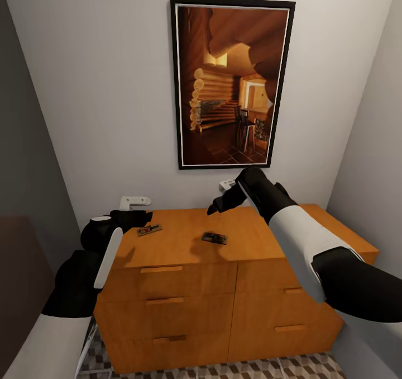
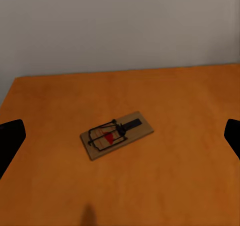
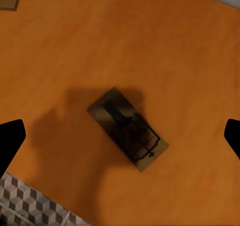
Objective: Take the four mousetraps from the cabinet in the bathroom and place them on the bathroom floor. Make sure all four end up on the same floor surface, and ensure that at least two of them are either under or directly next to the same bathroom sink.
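Right gripper, fingers apart, hovers directly above a mousetrap lying diagonally on the cabinet; left gripper also spread.

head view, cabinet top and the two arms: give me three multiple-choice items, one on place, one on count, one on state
1. Where do the mousetraps lie?
A. on the floor tiles
B. on the cabinet top
C. in an open drawer

2. How many mousetraps show in the head view?
A. two
B. four
C. none

3. What is the right tool doing?
A. clamped on a trap
B. resting on the floor
C. open above a trap

Answers:
1 B, the left mousetrap and the middle mousetrap both lie flat on the orange top.
2 A, only those two appear there.
3 C, its fingers stand apart, with the trap lying free between them in the right wrist view.
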Robot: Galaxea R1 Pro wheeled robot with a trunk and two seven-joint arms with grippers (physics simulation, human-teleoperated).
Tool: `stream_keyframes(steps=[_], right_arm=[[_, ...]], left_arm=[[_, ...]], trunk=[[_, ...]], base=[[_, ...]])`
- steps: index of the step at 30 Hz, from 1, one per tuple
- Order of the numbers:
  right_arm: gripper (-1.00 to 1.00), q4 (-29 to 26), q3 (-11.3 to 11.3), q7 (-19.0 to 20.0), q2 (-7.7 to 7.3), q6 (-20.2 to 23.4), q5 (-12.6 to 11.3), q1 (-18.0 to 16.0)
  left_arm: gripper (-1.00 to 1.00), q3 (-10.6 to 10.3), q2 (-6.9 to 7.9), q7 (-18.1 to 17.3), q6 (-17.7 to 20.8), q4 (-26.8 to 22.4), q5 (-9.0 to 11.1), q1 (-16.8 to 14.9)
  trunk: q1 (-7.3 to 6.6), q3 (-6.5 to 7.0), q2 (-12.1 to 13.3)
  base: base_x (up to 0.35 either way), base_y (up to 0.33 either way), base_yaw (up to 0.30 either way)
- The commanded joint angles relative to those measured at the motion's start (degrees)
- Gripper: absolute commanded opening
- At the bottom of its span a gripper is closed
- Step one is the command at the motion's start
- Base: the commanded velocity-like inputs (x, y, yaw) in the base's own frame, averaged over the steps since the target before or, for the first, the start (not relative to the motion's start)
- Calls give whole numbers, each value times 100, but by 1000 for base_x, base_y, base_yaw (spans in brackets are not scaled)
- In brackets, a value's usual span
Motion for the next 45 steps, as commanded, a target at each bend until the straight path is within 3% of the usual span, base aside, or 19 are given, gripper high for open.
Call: stream_keyframes(steps=[1,28,38,45], right_arm=[[100,16,7,52,2,11,60,-13],[100,148,19,55,82,11,63,-42],[100,1052,10,17,98,11,63,-42],[100,1386,3,27,97,11,70,-42]], left_arm=[[100,-13,2,59,20,-5,59,-6],[100,-19,-19,57,20,-5,27,-8],[100,-16,-25,57,20,-5,38,-6],[100,-10,-21,57,20,-5,34,-7]], trunk=[[0,-7,-4],[0,-7,-4],[0,-7,-4],[0,-7,-4]], base=[[0,0,0],[78,0,0],[0,0,0],[0,0,0]])
